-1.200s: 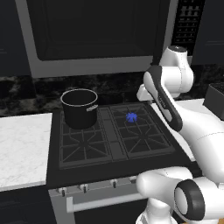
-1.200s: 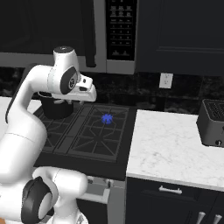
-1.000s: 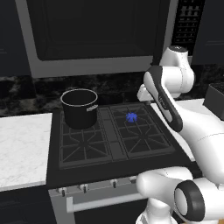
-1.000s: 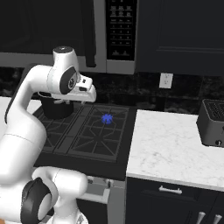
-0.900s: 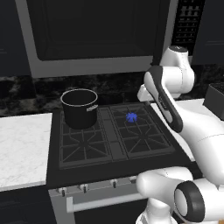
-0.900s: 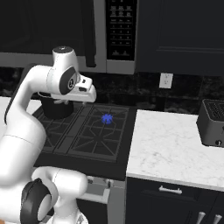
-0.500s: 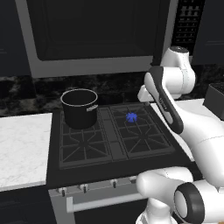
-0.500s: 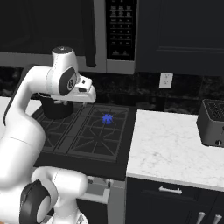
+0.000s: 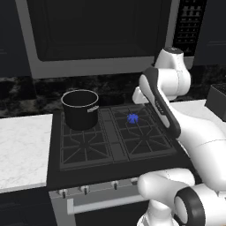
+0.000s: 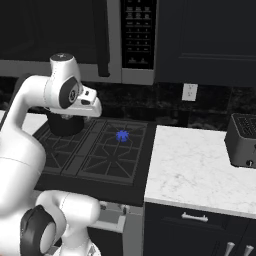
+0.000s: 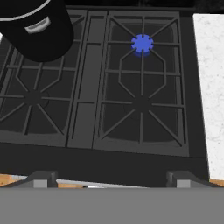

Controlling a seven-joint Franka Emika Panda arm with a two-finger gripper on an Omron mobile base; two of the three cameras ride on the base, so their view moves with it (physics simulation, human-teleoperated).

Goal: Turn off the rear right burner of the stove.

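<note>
The rear right burner [image 9: 132,118] [image 10: 122,135] [image 11: 142,43] burns with a bright blue flame under its black grate spokes. It sits on the black stove [image 9: 110,145] [image 10: 90,160] [image 11: 87,87], whose small front knobs [image 9: 81,190] line the silver panel. My gripper [image 11: 113,179] hangs high above the stove's front half, looking down on it. It is open, its two dark fingertips [image 11: 41,177] far apart with nothing between them. In the right base view the hand [image 10: 89,104] hovers left of the flame.
A black pot [image 9: 80,108] [image 10: 62,125] [image 11: 39,26] stands on the rear left burner. White marble counters [image 9: 22,145] [image 10: 200,170] flank the stove. A dark toaster [image 10: 242,140] sits at the right. The microwave [image 9: 97,35] hangs above.
</note>
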